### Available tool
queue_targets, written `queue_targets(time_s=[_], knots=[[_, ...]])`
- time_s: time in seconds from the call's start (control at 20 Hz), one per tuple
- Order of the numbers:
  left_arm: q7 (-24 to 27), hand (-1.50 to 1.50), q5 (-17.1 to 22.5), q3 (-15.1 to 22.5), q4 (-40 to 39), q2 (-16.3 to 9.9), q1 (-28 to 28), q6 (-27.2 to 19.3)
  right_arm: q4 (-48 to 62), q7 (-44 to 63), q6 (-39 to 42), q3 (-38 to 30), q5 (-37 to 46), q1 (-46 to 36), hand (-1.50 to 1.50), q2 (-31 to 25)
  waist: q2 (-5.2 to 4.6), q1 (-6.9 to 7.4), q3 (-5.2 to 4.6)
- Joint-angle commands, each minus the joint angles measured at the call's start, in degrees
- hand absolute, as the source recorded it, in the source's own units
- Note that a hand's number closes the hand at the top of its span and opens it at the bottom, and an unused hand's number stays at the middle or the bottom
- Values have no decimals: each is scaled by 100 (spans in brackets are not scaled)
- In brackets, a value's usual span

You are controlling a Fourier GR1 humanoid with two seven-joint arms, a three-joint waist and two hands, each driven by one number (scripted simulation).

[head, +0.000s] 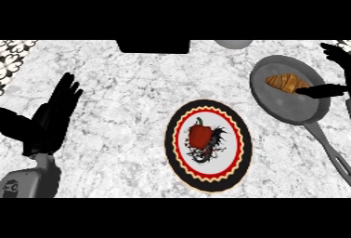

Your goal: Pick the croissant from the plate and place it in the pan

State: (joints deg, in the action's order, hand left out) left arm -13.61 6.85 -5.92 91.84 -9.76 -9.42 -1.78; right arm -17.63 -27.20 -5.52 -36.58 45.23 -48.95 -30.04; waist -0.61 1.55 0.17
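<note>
A grey-white marbled counter (123,107) fills the view. A patterned black-and-white strip (15,58) shows at its upper left; a black block (153,45) sits at the far edge.

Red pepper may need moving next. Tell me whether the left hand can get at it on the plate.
Probably yes: the left hand rests open left of the plate, with bare counter between, and the red pepper lies uncovered.

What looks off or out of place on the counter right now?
Nothing spilled or damaged. The croissant lies in the pan, right hand beside it. The plate holds only a red pepper. Left hand rests open at left.
</note>
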Motion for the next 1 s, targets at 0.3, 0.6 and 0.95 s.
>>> queue_targets(time_s=[0.3, 0.6, 0.95], knots=[[-357, 0, -62, 3, 142, -37, -164, -124, 374, -1007, 2294, -1164, -1452, 655, -150, -1294, 20, -125, 2], [25, 0, -236, 65, -75, 197, -78, -294, 478, -1579, 3771, -1191, -1742, 1381, -150, -1827, 37, -134, -7], [86, 0, -178, -95, -478, 40, -417, -142, 288, -2003, 3571, -1031, -1929, 1830, -150, -1726, 21, -118, -4]])
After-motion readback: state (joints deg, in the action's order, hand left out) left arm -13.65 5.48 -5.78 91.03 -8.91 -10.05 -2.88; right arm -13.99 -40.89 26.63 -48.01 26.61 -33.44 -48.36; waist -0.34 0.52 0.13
